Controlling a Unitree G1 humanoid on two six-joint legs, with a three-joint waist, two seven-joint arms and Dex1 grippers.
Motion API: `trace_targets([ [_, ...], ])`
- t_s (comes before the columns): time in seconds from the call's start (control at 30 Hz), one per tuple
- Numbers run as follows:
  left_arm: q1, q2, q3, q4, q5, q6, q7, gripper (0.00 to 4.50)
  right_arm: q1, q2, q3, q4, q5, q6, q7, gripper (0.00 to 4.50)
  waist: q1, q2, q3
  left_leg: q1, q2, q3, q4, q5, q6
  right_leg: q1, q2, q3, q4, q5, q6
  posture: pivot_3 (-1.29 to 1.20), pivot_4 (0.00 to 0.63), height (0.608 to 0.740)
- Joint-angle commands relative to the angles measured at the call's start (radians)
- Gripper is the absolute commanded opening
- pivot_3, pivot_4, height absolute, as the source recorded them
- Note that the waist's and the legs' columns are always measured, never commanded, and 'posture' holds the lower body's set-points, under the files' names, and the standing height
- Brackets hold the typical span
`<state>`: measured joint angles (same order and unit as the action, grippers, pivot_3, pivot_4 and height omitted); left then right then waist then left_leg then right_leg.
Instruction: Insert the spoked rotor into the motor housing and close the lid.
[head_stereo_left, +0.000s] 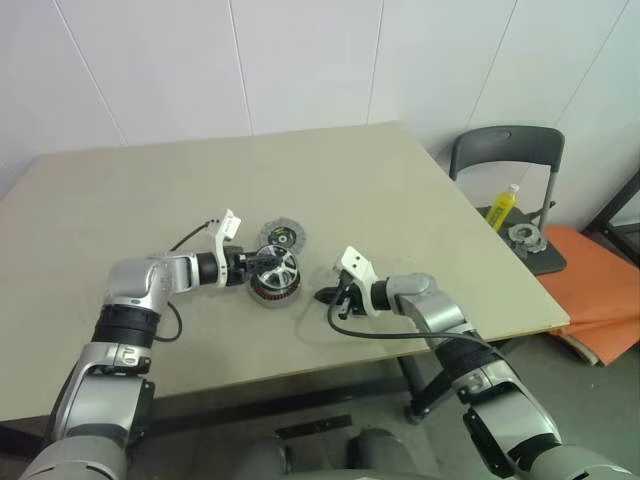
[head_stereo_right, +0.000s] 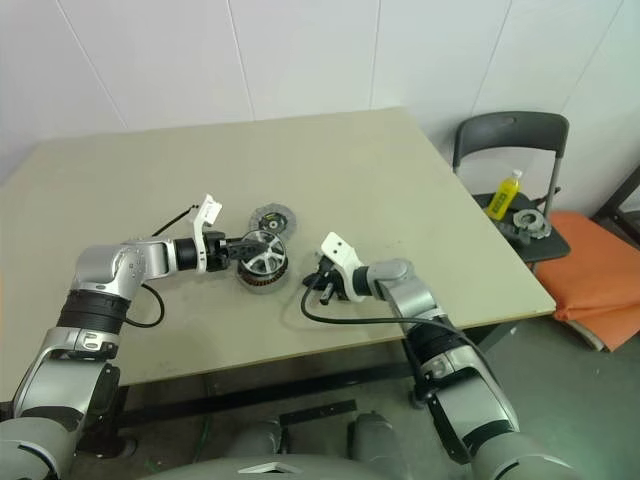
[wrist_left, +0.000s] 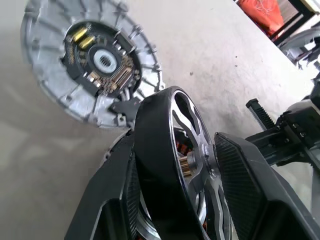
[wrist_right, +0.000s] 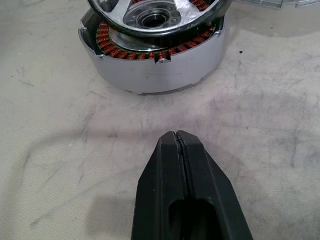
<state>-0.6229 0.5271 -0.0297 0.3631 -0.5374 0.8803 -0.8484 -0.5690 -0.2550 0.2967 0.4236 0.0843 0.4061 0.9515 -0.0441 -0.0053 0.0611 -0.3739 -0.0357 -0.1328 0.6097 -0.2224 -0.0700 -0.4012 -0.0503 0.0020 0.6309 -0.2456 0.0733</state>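
My left gripper (head_stereo_left: 266, 263) is part open around the spoked rotor (head_stereo_left: 277, 266), a silvery wheel with a dark rim. The wheel sits tilted, right over the motor housing (head_stereo_left: 271, 292). In the left wrist view the rotor (wrist_left: 172, 145) sits edge-on between the two black fingers (wrist_left: 250, 190), with copper windings behind it. The lid (head_stereo_left: 283, 237), a ribbed grey disc with a dark centre, lies flat on the table just behind the housing. My right gripper (head_stereo_left: 328, 296) is shut on nothing and rests low over the table to the right of the housing (wrist_right: 150, 70).
The beige table (head_stereo_left: 400, 200) has open room around the parts, and its right edge is near. Beyond that edge a grey chair (head_stereo_left: 507, 150) carries a yellow bottle (head_stereo_left: 504, 206) and a metal part (head_stereo_left: 525, 238). Something orange (head_stereo_left: 595, 285) lies on the floor.
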Motion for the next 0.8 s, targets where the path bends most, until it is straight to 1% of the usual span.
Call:
trace_targets([
  [0.03,0.007,0.022,-0.032,-0.056,0.024,-0.001,-0.048,2.39,-0.013,0.003,-0.006,-0.027,0.006,-0.003,0.002,0.0,0.0,0.0,0.0,0.0,0.0,0.0,0.0,0.0,0.0,0.0,0.0,0.0,0.0,0.0,0.0,0.0,0.0,0.74],
  [0.1,0.022,0.038,-0.06,-0.067,0.045,0.002,-0.072,2.39,-0.014,0.003,-0.006,-0.025,0.005,-0.004,0.001,0.0,-0.001,0.0,0.0,0.0,0.0,0.0,0.0,0.0,0.0,0.0,0.0,0.0,0.0,0.0,0.0,0.0,0.0,0.74],
  [0.27,0.024,0.06,-0.072,-0.058,0.024,0.13,-0.117,2.39,-0.019,0.0,-0.008,-0.014,0.0,-0.009,-0.002,0.0,-0.001,0.0,0.0,0.001,0.0,0.0,0.001,0.0,0.0,0.001,0.0,0.0,0.001,0.0,0.0,0.0,0.0,0.74],
  [0.33,0.016,0.062,-0.065,-0.047,0.002,0.209,-0.123,2.39,-0.021,-0.001,-0.008,-0.011,-0.001,-0.011,-0.004,0.0,-0.001,0.0,0.0,0.001,0.0,0.0,0.001,0.0,0.0,0.001,0.001,0.0,0.001,0.0,0.0,0.0,0.0,0.74],
  [0.37,0.004,0.055,-0.042,-0.03,-0.021,0.265,-0.118,2.39,-0.022,-0.001,-0.009,-0.009,-0.001,-0.012,-0.004,0.0,-0.001,0.0,0.0,0.001,0.0,0.0,0.001,0.0,0.0,0.001,0.001,0.0,0.001,0.0,0.0,0.0,0.0,0.74],
  [0.43,-0.049,0.013,0.064,0.061,-0.069,0.394,-0.056,2.39,-0.025,0.0,-0.009,-0.005,-0.001,-0.013,-0.005,0.0,0.0,0.0,0.0,0.001,0.0,0.0,0.001,0.0,0.0,0.001,0.001,0.0,0.001,0.0,0.001,0.0,0.0,0.74],
  [0.57,-0.133,-0.049,0.242,0.219,-0.091,0.529,0.08,2.39,-0.025,0.001,-0.008,-0.006,-0.002,-0.014,-0.005,0.0,-0.001,0.0,0.0,0.001,0.0,-0.001,0.002,0.0,0.0,0.002,0.001,-0.001,0.001,0.001,0.004,0.0,0.0,0.74],
  [0.67,-0.187,-0.08,0.36,0.31,-0.092,0.569,0.174,2.39,-0.023,0.001,-0.004,-0.004,-0.006,-0.018,-0.006,0.0,-0.001,0.0,0.0,0.002,0.0,-0.002,0.002,0.0,0.0,0.002,0.001,-0.001,0.001,0.002,0.004,0.0,0.0,0.74],
  [0.73,-0.208,-0.089,0.408,0.348,-0.086,0.576,0.223,2.39,-0.022,0.001,-0.002,-0.003,-0.008,-0.02,-0.007,0.0,-0.001,0.0,0.0,0.002,0.0,-0.002,0.002,0.0,0.0,0.002,0.001,-0.001,0.001,0.002,0.004,0.0,0.0,0.74],
  [0.8,-0.214,-0.092,0.42,0.355,-0.082,0.593,0.246,2.39,-0.021,0.001,-0.001,-0.003,-0.009,-0.021,-0.007,0.0,-0.002,0.0,0.0,0.001,0.0,-0.002,0.002,0.0,0.0,0.002,0.001,-0.001,0.001,0.003,0.006,0.0,0.0,0.74],
])
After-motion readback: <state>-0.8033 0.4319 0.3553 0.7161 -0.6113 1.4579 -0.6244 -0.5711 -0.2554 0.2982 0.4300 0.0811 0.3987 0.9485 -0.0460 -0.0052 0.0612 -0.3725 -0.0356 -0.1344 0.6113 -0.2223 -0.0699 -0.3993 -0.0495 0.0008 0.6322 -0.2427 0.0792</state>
